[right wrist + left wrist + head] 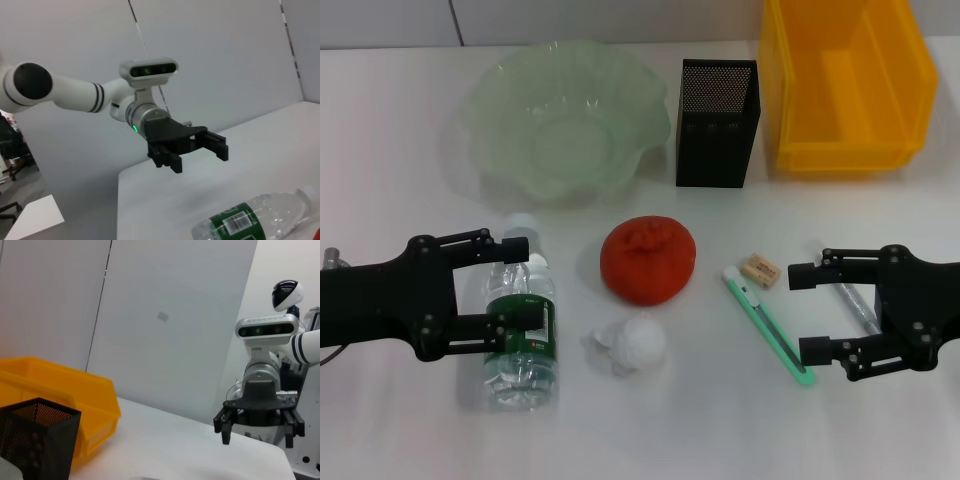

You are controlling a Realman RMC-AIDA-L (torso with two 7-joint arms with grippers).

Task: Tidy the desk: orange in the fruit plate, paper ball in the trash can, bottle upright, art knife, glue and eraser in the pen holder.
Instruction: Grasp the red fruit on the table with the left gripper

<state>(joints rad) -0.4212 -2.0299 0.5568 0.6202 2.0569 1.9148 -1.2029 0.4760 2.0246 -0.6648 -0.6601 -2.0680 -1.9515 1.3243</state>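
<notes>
Both grippers spread wide over the desk.
Left gripper [517,284] hovers above the lying bottle [523,325]; right gripper [804,311] holds nothing, above the art knife [767,324].

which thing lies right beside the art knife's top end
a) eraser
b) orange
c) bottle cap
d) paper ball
a: in the head view the small tan eraser sits just beside the upper end of the green art knife, while the other things lie farther toward the robot's left.

Left end effector [192,150] fingers spread, above the table [165,200], bottle [255,220] lying nearby
</notes>
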